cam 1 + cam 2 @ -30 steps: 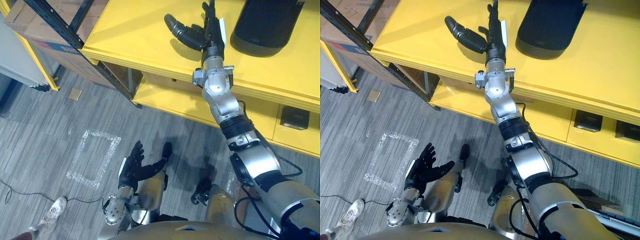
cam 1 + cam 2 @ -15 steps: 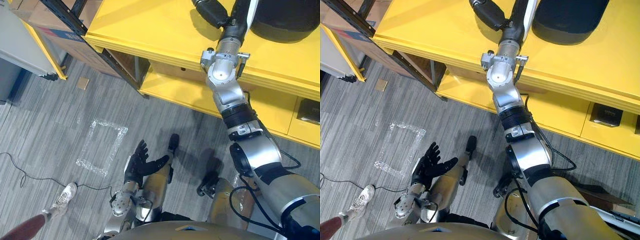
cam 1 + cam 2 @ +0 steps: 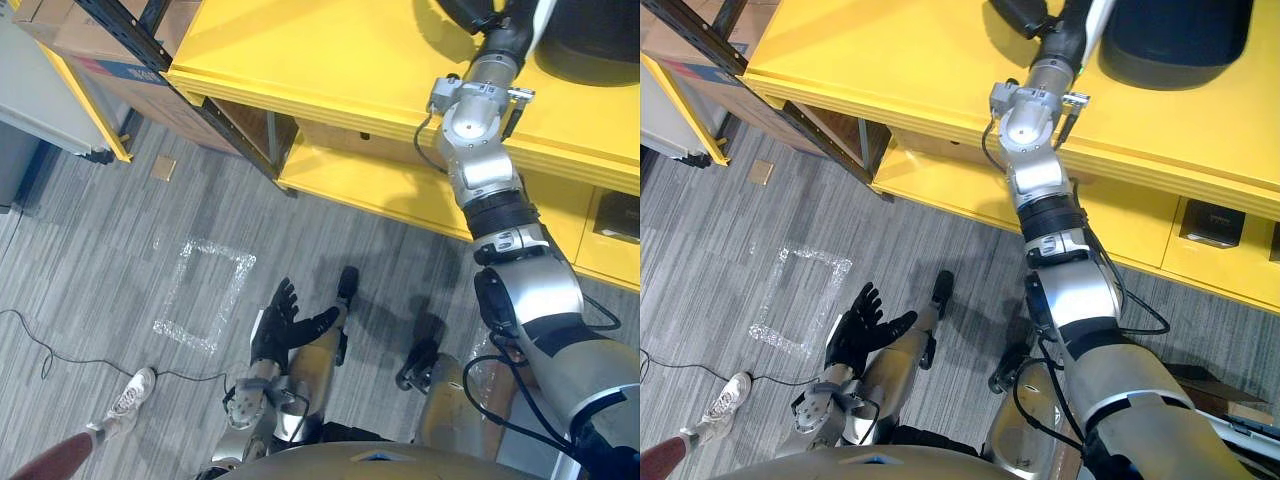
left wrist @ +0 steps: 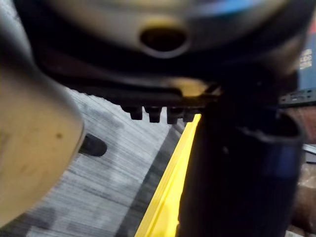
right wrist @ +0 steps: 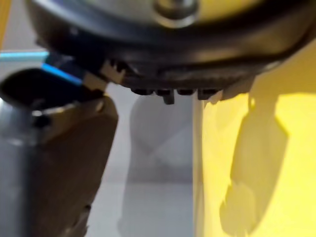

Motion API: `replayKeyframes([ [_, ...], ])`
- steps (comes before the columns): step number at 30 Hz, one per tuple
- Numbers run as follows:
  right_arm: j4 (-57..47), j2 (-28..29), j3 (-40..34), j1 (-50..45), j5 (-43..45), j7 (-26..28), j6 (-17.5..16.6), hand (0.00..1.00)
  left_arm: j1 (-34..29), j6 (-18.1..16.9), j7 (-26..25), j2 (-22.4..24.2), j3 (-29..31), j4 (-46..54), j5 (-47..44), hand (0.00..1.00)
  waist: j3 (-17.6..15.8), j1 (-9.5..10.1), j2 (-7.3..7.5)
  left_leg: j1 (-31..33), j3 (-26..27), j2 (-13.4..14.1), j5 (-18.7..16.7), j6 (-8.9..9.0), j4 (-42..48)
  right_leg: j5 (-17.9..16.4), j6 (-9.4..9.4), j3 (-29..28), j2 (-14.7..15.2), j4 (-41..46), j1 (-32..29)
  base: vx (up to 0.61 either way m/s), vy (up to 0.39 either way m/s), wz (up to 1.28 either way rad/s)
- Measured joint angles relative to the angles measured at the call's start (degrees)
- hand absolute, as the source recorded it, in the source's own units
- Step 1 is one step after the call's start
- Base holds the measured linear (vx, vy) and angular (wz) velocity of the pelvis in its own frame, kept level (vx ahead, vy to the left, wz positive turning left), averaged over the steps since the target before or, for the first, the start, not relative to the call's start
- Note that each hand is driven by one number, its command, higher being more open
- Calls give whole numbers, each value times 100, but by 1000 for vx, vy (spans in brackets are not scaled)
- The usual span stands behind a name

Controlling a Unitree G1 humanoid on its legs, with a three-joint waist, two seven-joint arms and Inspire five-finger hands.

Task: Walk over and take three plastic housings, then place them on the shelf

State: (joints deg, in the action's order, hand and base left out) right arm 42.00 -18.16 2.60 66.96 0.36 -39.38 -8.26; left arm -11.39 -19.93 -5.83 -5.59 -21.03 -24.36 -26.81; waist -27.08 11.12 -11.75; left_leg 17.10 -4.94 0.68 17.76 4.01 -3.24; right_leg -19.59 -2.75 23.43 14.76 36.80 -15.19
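A black plastic housing stands on the yellow shelf top, cut by the upper edge of the view. My right arm reaches over the shelf's front edge. My right hand lies just left of the housing with its thumb spread wide. It is open and holds nothing; the fingertips run past the edge of the view. In the right wrist view the thumb stands over the grey area. My left hand hangs low over the floor, open and empty.
The lower yellow shelf holds small black boxes. A cardboard box sits in a dark rack at the far left. A taped square marks the grey floor. A person's shoe shows at the lower left.
My right hand has slid to the right along the shelf top, closer to the black housing. The camera shifted a little earlier on. The left hand has stayed low and open.
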Motion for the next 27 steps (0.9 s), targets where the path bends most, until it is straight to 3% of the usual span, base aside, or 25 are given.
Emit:
replayKeyframes([
  [5, 75, -475, -85, 106, -4, -60, 39, 100, 6, -1, 9, 1, -129, 6, -7, 100, -55, -46, -118, -19, 54, 42, 0, -2, -6, 62, 3, -50, -77, -58, 0, -7, -39, -7],
  [17, 494, -978, -213, 336, 51, -66, -4, 100, 2, -31, 2, -3, -173, 4, -5, 100, -55, -74, -119, -32, 144, 88, 1, -22, -23, 88, 14, -136, -100, -102, -32, 2, -36, -4],
  [22, 566, -1136, -203, 350, 52, 465, -242, 100, -34, -267, -42, -8, -170, 6, 40, 100, -55, -132, -119, -57, 150, 90, 7, -29, -44, 89, 12, -148, -102, -111, -23, 2, -41, -1],
  [25, 385, -1135, -186, 214, 82, 915, -560, 100, -67, -518, -378, -25, -130, 58, 489, 100, -57, -217, -116, -238, 192, 113, 10, -36, -137, 106, -1, -169, -143, -216, 139, 27, -54, -8],
  [27, -844, -1130, -197, -527, 362, 1309, -698, 100, -286, -566, -601, -92, 26, 658, 904, 100, -91, -260, -67, -452, 267, 180, -86, -26, -146, 175, -16, -185, -249, -460, 422, 56, -44, -16],
])
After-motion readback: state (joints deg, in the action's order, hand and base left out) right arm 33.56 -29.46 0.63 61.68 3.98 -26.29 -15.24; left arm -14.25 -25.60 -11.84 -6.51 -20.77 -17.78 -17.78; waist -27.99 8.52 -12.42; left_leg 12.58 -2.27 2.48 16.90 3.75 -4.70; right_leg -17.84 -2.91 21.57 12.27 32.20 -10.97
